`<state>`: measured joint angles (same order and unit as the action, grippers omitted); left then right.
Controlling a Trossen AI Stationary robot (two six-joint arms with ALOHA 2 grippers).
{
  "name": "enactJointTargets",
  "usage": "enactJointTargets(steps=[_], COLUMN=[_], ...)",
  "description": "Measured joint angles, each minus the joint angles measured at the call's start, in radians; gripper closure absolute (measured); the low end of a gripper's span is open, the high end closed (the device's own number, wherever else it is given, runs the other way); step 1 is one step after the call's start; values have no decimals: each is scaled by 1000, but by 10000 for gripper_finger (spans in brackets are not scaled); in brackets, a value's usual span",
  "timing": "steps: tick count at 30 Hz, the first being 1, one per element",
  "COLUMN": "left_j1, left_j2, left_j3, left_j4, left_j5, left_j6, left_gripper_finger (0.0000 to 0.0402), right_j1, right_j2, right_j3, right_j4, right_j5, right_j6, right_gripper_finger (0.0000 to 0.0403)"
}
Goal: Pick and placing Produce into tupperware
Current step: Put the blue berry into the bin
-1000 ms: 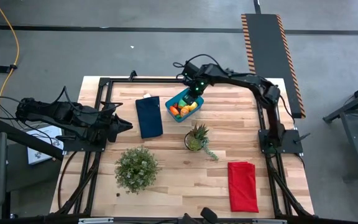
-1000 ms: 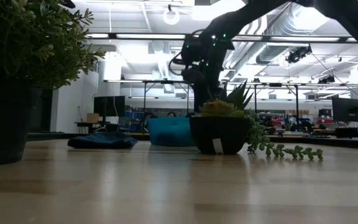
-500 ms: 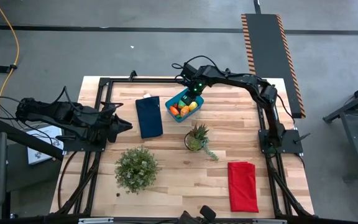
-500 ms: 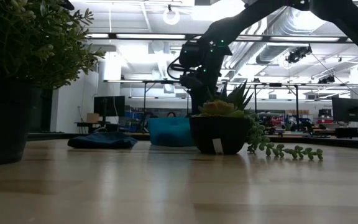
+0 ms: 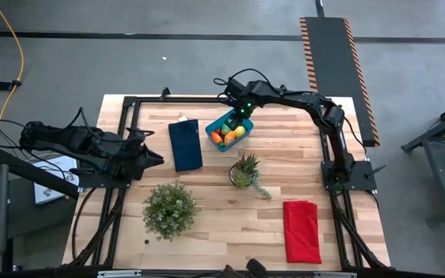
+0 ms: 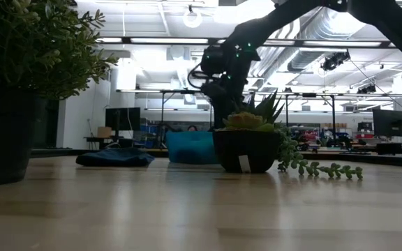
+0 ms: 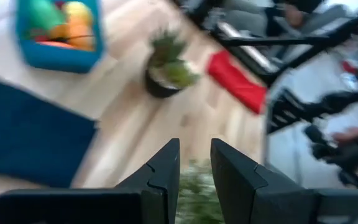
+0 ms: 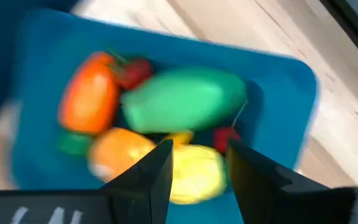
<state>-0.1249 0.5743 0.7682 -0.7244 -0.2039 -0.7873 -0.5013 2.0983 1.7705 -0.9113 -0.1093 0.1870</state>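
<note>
1. The blue tupperware point(image 5: 228, 130) stands on the wooden worktop point(image 5: 207, 224), in the far middle part, just beside the dark blue cloth point(image 5: 185, 144).
2. The produce lies inside the tupperware: a green oval point(image 8: 185, 98), an orange carrot point(image 8: 90, 96), an orange oval point(image 8: 118, 151) and a yellow lemon point(image 8: 194, 175). They lie close together and touch each other.
3. The right hand point(image 8: 196, 168) hangs above the tupperware, over its far corner in the high view.
4. In the right wrist view its two fingers stand apart with a gap between them, and nothing is between them. The hand is released, and the lemon shows right under the gap.
5. The left hand point(image 7: 194, 168) waits at the left edge of the worktop, well apart from the tupperware. Its fingers stand a little apart and grasp nothing.
6. A small spiky plant point(image 5: 243, 171) in a pot stands near the tupperware, on the near side.
7. A bushy green plant point(image 5: 169, 209) stands nearer the front, and a red cloth point(image 5: 302, 230) lies at the front right.
</note>
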Motion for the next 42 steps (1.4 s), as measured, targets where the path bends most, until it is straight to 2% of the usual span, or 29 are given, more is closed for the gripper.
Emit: enactJointTargets(steps=[7,10,17,18,21,24,29,35,42], left_j1=[0,0,0,0,-2,-20,-117,-296,-516], left_j2=[-1,-1,0,0,0,0,0,35,115], left_j3=[78,98,111,111,111,111,111,111,111], left_j4=[37,35,23,8,-41,-88,-136,-140,-139], left_j5=[175,248,489,520,618,689,706,674,556], left_j6=[104,129,96,82,40,-4,-81,-210,-348], left_gripper_finger=[321,321,321,321,321,321,321,321,321], right_j1=[65,98,173,185,217,251,323,416,495], right_j2=[0,0,-1,-13,-106,-173,-238,-284,-295], right_j3=[170,283,580,588,502,462,454,454,454], right_j4=[-49,-114,-289,-296,-259,-301,-375,-404,-448], right_j5=[-24,-24,-24,-24,-12,28,117,204,280], right_j6=[3,-11,-35,-31,22,66,112,188,235], right_gripper_finger=[263,263,263,263,263,263,263,263,263])
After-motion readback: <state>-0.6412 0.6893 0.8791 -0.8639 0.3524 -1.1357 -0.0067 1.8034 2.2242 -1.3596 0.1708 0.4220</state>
